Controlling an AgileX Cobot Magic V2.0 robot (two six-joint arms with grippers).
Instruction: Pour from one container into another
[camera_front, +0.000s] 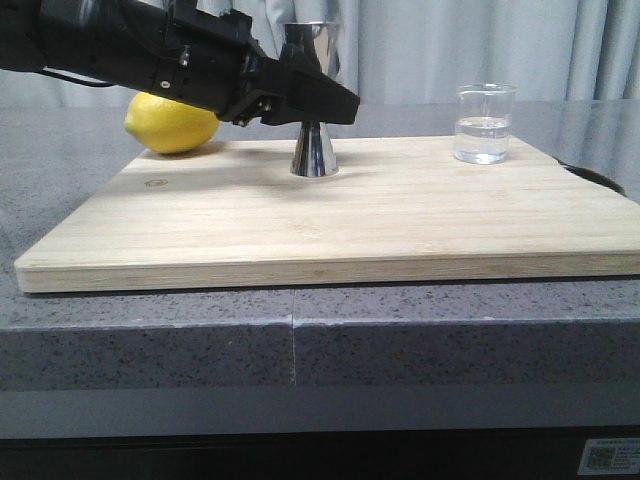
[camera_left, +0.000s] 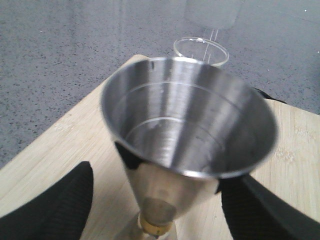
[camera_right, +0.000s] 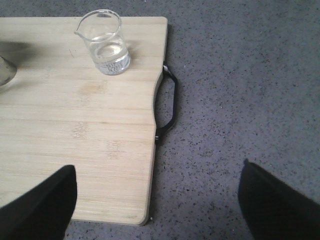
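The steel hourglass jigger (camera_front: 313, 150) stands upright on the wooden cutting board (camera_front: 330, 220), its gold waist band (camera_left: 155, 225) showing in the left wrist view. My left gripper (camera_front: 325, 103) is open and straddles the jigger's upper cup (camera_left: 190, 115); one finger (camera_left: 50, 205) stands clearly apart from the metal. The clear glass beaker (camera_front: 485, 125) holds some water and stands alone at the board's far right; it also shows in the right wrist view (camera_right: 105, 45). My right gripper (camera_right: 159, 185) hangs open and empty over the board's near right corner, well short of the beaker.
A yellow lemon (camera_front: 170, 122) lies at the board's far left corner, behind my left arm. The board has a black handle (camera_right: 170, 105) on its right edge. Speckled grey countertop (camera_right: 240, 90) surrounds the board.
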